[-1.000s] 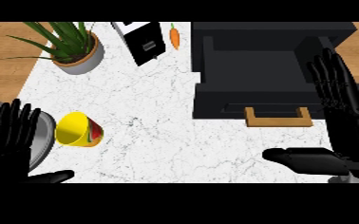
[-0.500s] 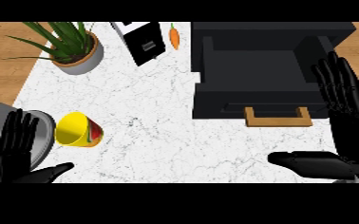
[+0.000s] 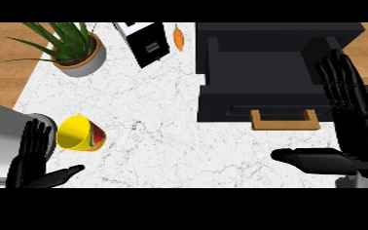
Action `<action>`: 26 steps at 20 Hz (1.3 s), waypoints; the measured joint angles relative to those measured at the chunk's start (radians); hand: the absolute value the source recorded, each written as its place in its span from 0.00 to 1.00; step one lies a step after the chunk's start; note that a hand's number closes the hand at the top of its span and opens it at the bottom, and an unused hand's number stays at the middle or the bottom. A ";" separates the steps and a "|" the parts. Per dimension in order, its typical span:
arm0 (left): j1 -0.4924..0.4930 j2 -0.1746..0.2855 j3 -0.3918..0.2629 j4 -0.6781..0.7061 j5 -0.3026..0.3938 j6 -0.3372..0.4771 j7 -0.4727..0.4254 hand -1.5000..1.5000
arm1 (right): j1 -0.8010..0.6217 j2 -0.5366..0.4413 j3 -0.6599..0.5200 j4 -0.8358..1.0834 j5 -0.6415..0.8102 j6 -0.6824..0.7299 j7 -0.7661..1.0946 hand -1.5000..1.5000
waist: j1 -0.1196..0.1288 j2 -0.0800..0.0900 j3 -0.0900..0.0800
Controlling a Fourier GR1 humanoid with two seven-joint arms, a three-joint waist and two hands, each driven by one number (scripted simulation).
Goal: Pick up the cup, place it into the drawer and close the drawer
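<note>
Here the black drawer (image 3: 267, 68) stands open at the right of the white counter (image 3: 179, 122), its inside dark, its wooden handle (image 3: 285, 121) toward the near edge. The yellow cup (image 3: 79, 134) lies tipped on its side at the left, yellow within, well apart from the drawer. A grey pot (image 3: 84, 62) holds a green plant (image 3: 61, 41); a black box (image 3: 149, 47) and a carrot (image 3: 178, 37) lie beyond. The left hand (image 3: 32, 160), fingers straight, rests just beside the cup. The right hand (image 3: 348, 122), fingers straight and thumb spread, partly overlaps the drawer's right side. A grey shape (image 3: 13, 126) at the left edge is cut off.

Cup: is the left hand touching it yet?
Apart. In the head view the open left hand stands beside the yellow cup, a narrow gap between them.
</note>
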 measured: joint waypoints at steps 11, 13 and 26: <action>-0.167 0.057 0.015 0.432 -0.034 -0.031 -0.319 0.00 | -0.001 0.009 -0.002 -0.010 -0.007 0.020 0.013 0.00 | -0.004 -0.003 0.005; -0.206 0.072 0.020 0.518 -0.040 -0.024 -0.350 0.00 | 0.016 0.006 -0.003 -0.034 -0.010 0.029 0.020 0.00 | -0.006 -0.002 0.005; -0.350 0.132 0.022 0.796 -0.058 -0.007 -0.423 0.00 | -0.012 0.005 -0.019 -0.002 -0.019 0.048 0.014 0.00 | -0.011 0.003 -0.002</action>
